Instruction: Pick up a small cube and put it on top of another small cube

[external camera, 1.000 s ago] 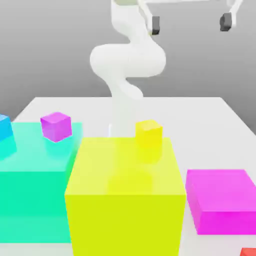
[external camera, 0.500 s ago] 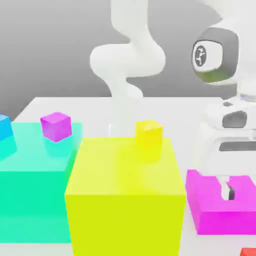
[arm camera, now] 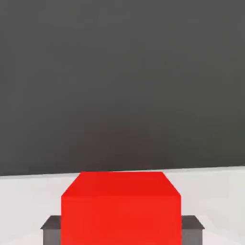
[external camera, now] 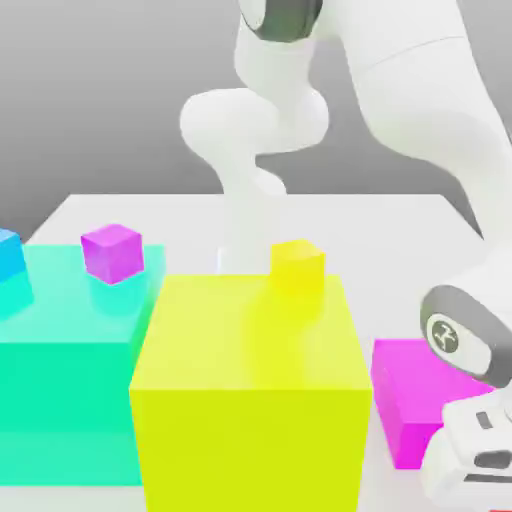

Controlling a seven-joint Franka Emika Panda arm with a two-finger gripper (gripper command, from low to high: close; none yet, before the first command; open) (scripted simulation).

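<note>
The small red cube [arm camera: 121, 210] rests on the white table in the hand view. My gripper [arm camera: 122, 229] is down around it, with one dark fingertip [arm camera: 50, 229] tight against each side of the cube. The small yellow cube [external camera: 297, 268] stands on the far edge of the large yellow block [external camera: 250, 390], near the middle of the exterior view. In that view my arm's hand [external camera: 478, 455] is low at the exterior view's right, in front of the magenta block [external camera: 405, 400], and hides the red cube.
A small purple cube [external camera: 112, 252] and a small blue cube [external camera: 8, 255] sit on the big teal block [external camera: 60, 370] at the exterior view's left. The arm's base rises behind the yellow block. White table [external camera: 400, 230] stretches behind the blocks.
The arm has swung down from high above to the table at the exterior view's right. The hand now covers the spot where the red cube's corner showed.
</note>
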